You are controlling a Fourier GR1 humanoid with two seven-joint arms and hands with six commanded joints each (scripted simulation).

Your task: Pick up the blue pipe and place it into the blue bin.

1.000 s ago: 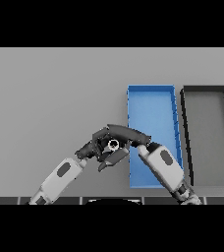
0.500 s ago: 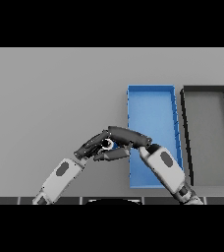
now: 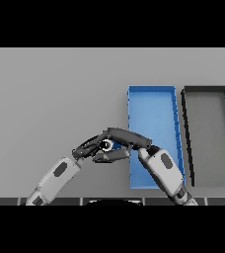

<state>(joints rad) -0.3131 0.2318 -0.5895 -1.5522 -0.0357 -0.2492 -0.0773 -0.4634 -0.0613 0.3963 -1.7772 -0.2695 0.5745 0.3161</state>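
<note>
Both hands meet near the middle of the grey table (image 3: 50, 89), just left of the blue bin (image 3: 151, 104). Right hand (image 3: 127, 140) comes in from the lower right; forearm crosses over the bin's lower right corner, fingers reach left, long and nearly straight on top w/ thumb curled in below, pinching the blue pipe (image 3: 115, 145) between them. Only a small bit of blue shows in the grip, w/ a pale ring at its left end, so pipe's full shape & tilt can't be made out. Can't tell if the pipe sits on the table or is raised off it. Left hand (image 3: 87, 148) comes in from the lower left, fingers bent & bunched, tips right at the pipe's ringed end & against the right hand's fingers; whether it actually grips the pipe is unclear. Pipe is outside the bin, just beside its left wall, approx level w/ the bin's lower half. Bin interior shows only blue floor. A dark bin (image 3: 206, 94) w/ grey floor stands just right of the blue one, side by side, long sides parallel.
</note>
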